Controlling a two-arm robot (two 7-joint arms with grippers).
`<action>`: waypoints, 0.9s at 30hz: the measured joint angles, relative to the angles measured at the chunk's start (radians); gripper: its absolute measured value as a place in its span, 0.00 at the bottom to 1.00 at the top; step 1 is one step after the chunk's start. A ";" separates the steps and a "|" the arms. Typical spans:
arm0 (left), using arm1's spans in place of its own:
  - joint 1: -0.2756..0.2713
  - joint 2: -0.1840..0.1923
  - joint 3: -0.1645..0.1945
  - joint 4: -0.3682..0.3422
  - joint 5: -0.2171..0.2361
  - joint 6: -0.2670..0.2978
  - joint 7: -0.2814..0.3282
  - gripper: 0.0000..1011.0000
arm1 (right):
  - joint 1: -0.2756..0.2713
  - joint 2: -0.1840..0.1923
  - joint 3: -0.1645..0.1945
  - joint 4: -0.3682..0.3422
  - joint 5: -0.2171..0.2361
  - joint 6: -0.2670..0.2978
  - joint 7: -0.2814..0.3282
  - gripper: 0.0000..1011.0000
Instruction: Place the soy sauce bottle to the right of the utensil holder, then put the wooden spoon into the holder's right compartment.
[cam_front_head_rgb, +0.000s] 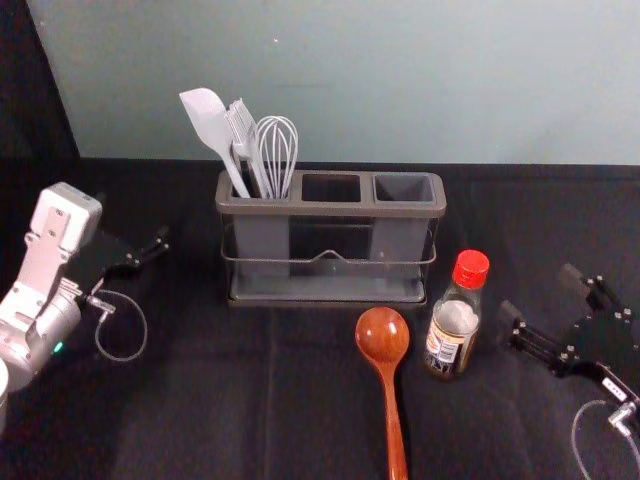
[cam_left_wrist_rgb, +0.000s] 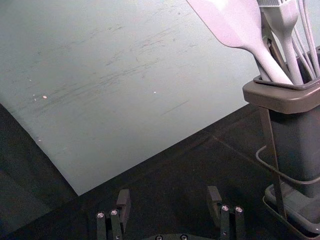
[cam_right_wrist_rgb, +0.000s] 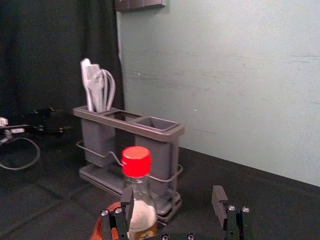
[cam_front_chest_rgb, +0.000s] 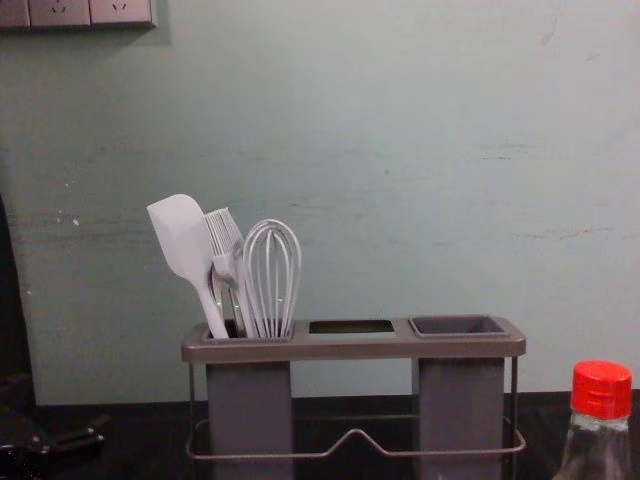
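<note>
Right hand (cam_front_head_rgb: 540, 292) is hovering spread beside the soy sauce bottle (cam_front_head_rgb: 455, 325), which is standing front-right of the utensil holder (cam_front_head_rgb: 330, 208). Wooden spoon (cam_front_head_rgb: 383, 338) is lying out front, left hand (cam_front_head_rgb: 138, 232) is hanging far left, spread too.

I register the soy sauce bottle (cam_front_head_rgb: 455, 325), red-capped and upright, near the front-right corner of the upright, grey, three-compartment utensil holder (cam_front_head_rgb: 330, 209). I locate the glossy brown wooden spoon (cam_front_head_rgb: 382, 338) left of the bottle, lying bowl toward the holder.
</note>
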 joint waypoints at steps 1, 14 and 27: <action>0.000 0.000 0.000 0.000 0.000 0.000 0.000 0.99 | 0.000 -0.001 0.000 -0.001 0.003 0.001 0.007 0.99; 0.000 0.000 0.000 0.000 0.000 0.000 0.000 0.99 | 0.089 -0.049 -0.041 0.017 -0.010 0.071 0.076 0.99; 0.000 0.000 0.000 0.000 0.000 0.000 0.000 0.99 | 0.173 -0.101 -0.069 0.057 -0.034 0.128 0.133 0.99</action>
